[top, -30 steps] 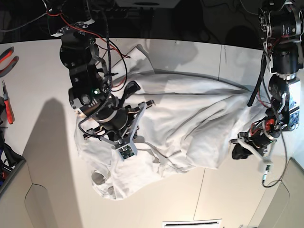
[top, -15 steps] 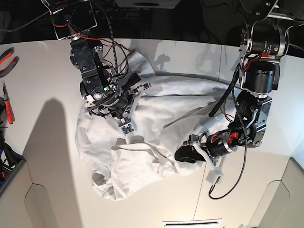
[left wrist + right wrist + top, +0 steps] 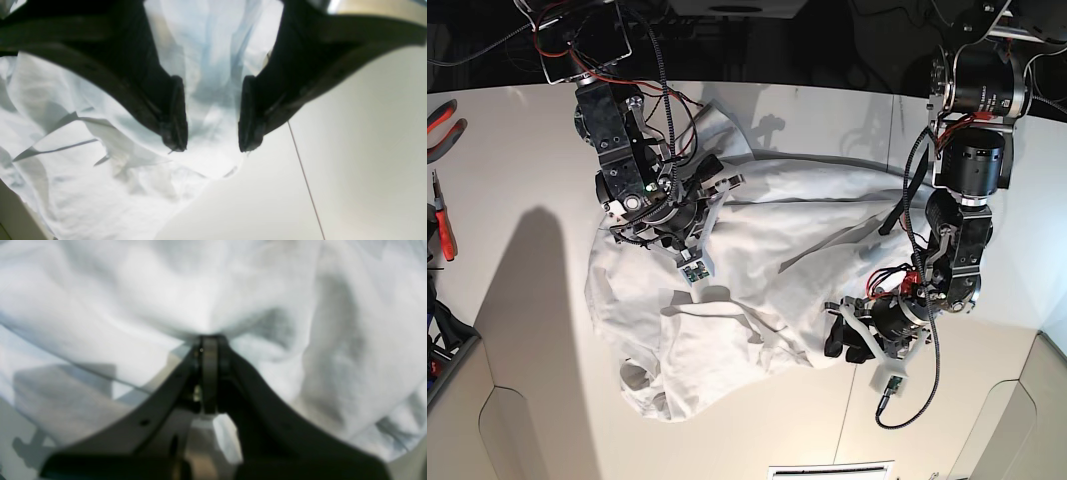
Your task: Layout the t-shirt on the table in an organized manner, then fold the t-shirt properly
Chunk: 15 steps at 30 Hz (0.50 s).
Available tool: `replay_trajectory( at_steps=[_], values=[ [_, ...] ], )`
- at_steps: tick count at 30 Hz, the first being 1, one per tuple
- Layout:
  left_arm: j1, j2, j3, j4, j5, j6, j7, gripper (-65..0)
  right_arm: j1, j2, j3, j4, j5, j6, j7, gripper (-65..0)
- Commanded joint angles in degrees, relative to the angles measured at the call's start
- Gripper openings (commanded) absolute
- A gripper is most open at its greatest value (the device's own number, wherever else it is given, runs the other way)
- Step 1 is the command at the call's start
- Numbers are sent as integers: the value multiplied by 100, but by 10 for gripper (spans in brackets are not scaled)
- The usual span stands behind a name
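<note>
my right jaws [image 3: 209,340] are clenched on a fold of the t-shirt [image 3: 757,270], which lies bunched across the surface [image 3: 517,180], while my left jaws [image 3: 211,143] hang released over its hem, so tugging one-sided risks dragging it askew.

Base looks straight down; wrist cameras hover close over the t-shirt [image 3: 757,260].
</note>
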Motion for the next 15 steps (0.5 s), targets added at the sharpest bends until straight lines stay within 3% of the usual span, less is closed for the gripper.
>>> replay_trajectory(
  at_steps=[1, 6, 11, 12, 13, 15],
  values=[
    [-219, -28, 72, 7, -70, 15, -177, -361, 44, -17, 2, 26, 2, 59, -85, -650],
    [-501, -9, 706, -581, 55, 26, -275, -266, 44, -20, 2, 26, 2, 133, -85, -650],
    [-564, 9, 1327, -809, 203, 708, -503, -267, 44, -17, 2, 26, 2, 133, -90, -650],
    [-564, 20, 1392, -807, 295, 951, -509, -288, 44, -17, 2, 26, 2, 133, -87, -650],
    [-564, 20, 1429, -807, 420, 1161, -509, -363, 44, -17, 2, 26, 2, 133, -85, -650],
    [-564, 11, 1436, -804, 654, 1434, -529, -611, 44, -17, 2, 26, 2, 133, -85, -650]
  ],
)
